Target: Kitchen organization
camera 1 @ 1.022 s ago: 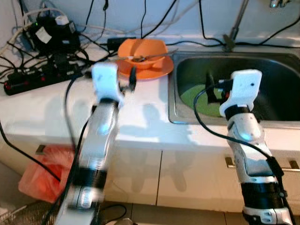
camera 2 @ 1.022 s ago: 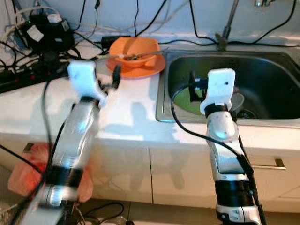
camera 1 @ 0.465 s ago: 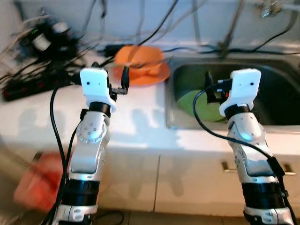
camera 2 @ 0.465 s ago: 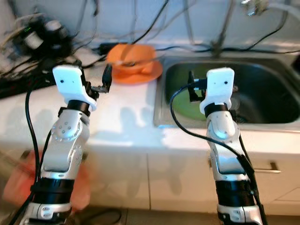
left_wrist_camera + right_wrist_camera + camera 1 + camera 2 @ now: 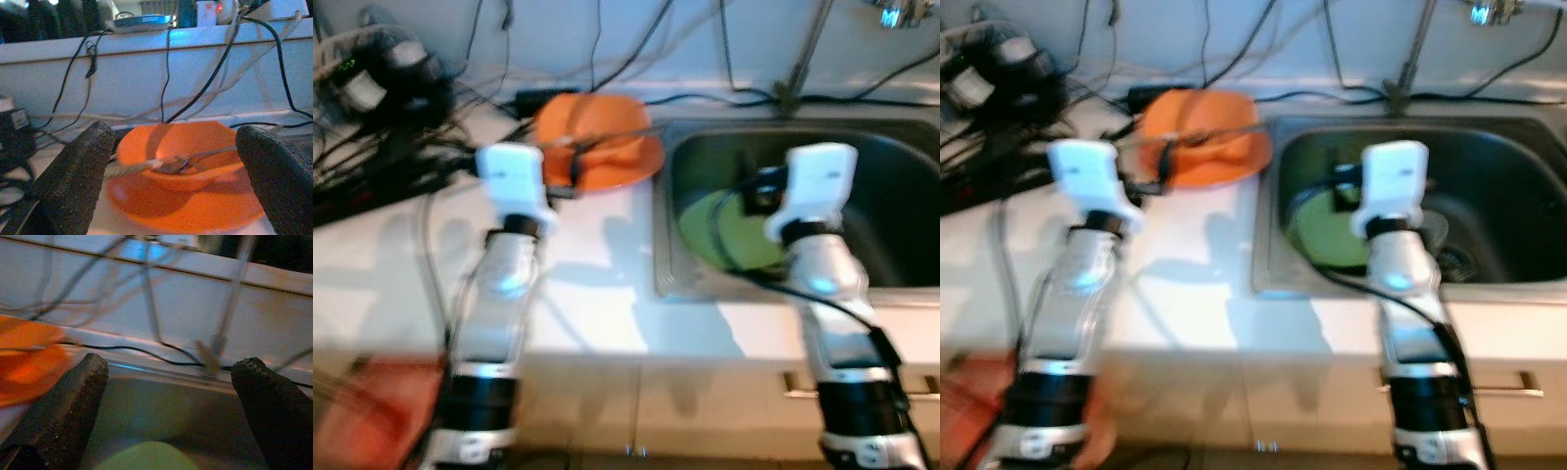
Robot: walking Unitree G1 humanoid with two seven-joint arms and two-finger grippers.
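**Both grippers raised at sink and bowl**

Left gripper (image 5: 171, 176) over white desk (image 5: 578, 264), jaws spread wide, facing orange bowl (image 5: 188, 159) on orange plate (image 5: 186, 205); spoon (image 5: 195, 159) in bowl. Right gripper (image 5: 166, 401), jaws wide apart, above sink (image 5: 1498, 176) holding green plate (image 5: 724, 230). Cables (image 5: 168, 73) along far wall.

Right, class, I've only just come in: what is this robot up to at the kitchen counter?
The robot stands at a white countertop with both arms raised and nothing held. Its left gripper, fingers open, points at an orange bowl sitting on an orange plate, with a metal spoon resting in the bowl. Its right gripper, also open, hovers over the steel sink, where a round green plate lies. Black cables clutter the counter's far left.
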